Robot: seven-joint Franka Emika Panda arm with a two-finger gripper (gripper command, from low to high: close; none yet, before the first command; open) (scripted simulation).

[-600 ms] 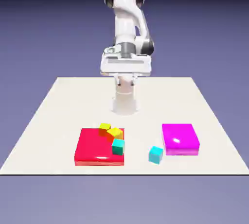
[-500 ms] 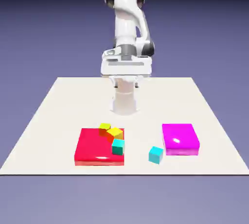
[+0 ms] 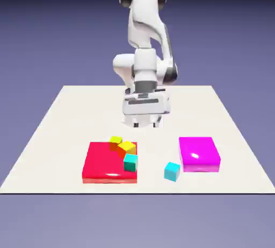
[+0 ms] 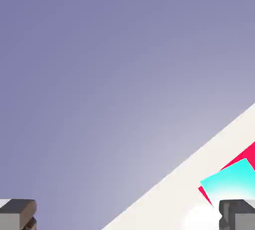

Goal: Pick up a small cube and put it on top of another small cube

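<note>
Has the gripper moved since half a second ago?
Yes. The gripper has dropped lower and come nearer the red block, now covering the robot's base near the table's middle.

The small cube (image 3: pixel 172 171) is bright cyan with a blue lean. It sits flat and upright on the bench (image 3: pixel 53 134), near its front edge, alone and untouched. In the exterior view it lies to the right of the flat red block (image 3: pixel 102 166), apart from it, and just beside the near left corner of the magenta block (image 3: pixel 199 154).
</note>
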